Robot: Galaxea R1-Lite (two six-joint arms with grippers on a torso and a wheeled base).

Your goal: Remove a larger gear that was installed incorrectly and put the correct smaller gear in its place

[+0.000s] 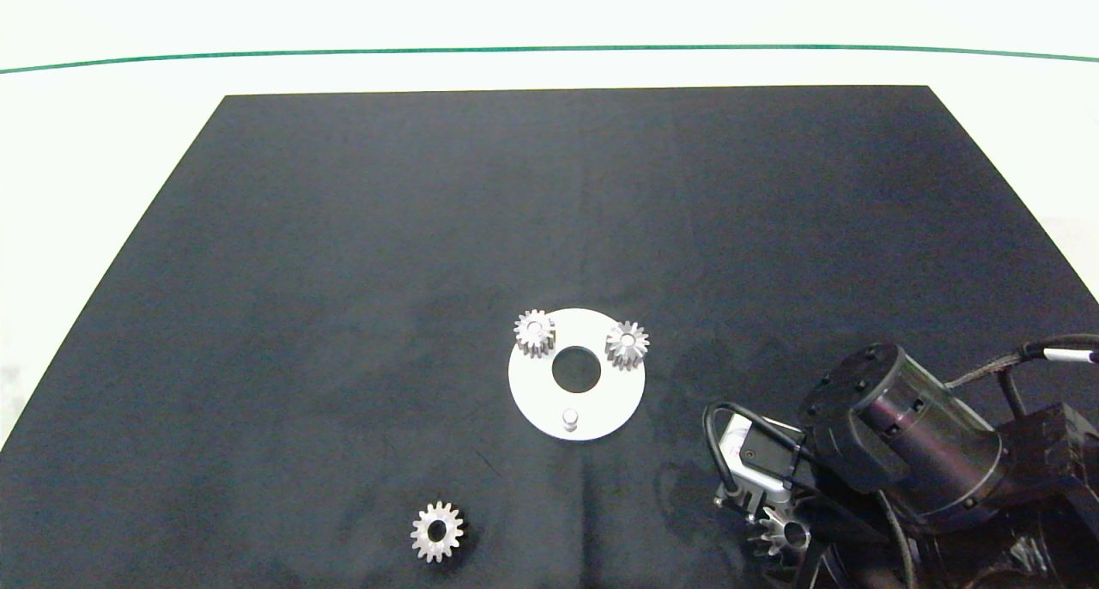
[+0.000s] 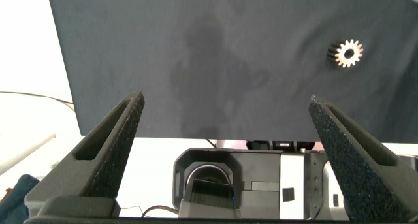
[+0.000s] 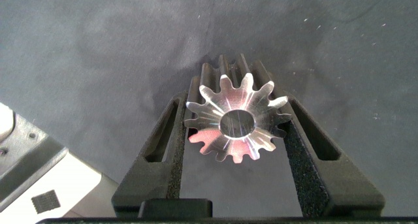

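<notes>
Head view: black mat [image 1: 343,271] on the bench; white disc [image 1: 575,374] near centre w/ a hole in its middle, two small gears on it at the far side – one far left [image 1: 535,332], one far right [image 1: 627,344] – and a bare peg [image 1: 569,418] at the near edge. Smaller gear [image 1: 437,531] lies flat on the mat, near-left of the disc, well apart. Right gripper [image 1: 777,533] low at near right, larger gear [image 1: 783,535] partly visible at its tip. Left wrist view: left gripper [image 2: 225,119] w/ fingers spread wide, nothing between, over the mat edge; smaller gear [image 2: 347,53] far off. Right wrist view: fingers [image 3: 163,152] pinching the larger gear [image 3: 236,119] from both sides, over the mat; can't tell if it touches.
</notes>
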